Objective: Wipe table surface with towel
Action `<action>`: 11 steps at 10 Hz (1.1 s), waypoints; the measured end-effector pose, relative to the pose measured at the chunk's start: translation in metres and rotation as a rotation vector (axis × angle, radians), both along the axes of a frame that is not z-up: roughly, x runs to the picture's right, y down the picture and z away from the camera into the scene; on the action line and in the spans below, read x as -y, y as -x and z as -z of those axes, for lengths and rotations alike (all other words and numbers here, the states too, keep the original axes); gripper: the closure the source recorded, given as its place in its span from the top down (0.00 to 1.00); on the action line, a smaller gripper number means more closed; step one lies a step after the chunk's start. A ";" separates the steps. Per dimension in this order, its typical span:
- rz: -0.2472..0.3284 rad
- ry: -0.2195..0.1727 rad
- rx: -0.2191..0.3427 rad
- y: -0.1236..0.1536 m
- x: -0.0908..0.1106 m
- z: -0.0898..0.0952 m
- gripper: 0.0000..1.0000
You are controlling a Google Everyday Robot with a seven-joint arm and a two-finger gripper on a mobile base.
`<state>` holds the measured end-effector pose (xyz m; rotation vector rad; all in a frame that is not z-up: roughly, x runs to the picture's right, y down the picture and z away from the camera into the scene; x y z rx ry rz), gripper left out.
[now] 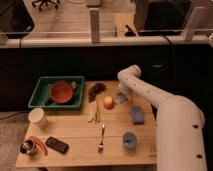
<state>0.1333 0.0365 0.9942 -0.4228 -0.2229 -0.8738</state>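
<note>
The table [75,131] is small, with a pale wooden plank top, and fills the lower middle of the camera view. My white arm reaches in from the right and bends down to the table's far right part. My gripper [120,98] is low over the tabletop, just right of an orange fruit [108,102]. A pale patch under the gripper may be cloth; I cannot tell. A blue folded cloth or sponge [137,115] lies on the table in front of the gripper, apart from it.
A green tray [42,89] holding an orange bowl [61,92] is at the far left. Dark grapes [96,90], a fork [101,137], a blue cup [129,140], a white cup [38,118], a black phone [56,145] and a metal cup [28,148] lie about the top.
</note>
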 end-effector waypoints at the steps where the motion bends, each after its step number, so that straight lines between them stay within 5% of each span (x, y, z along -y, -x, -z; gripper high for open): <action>1: 0.006 0.004 0.000 0.003 -0.002 -0.006 0.45; 6: 0.007 0.012 -0.006 -0.002 -0.002 0.003 0.01; 11: 0.017 0.020 0.014 0.001 -0.005 -0.001 0.00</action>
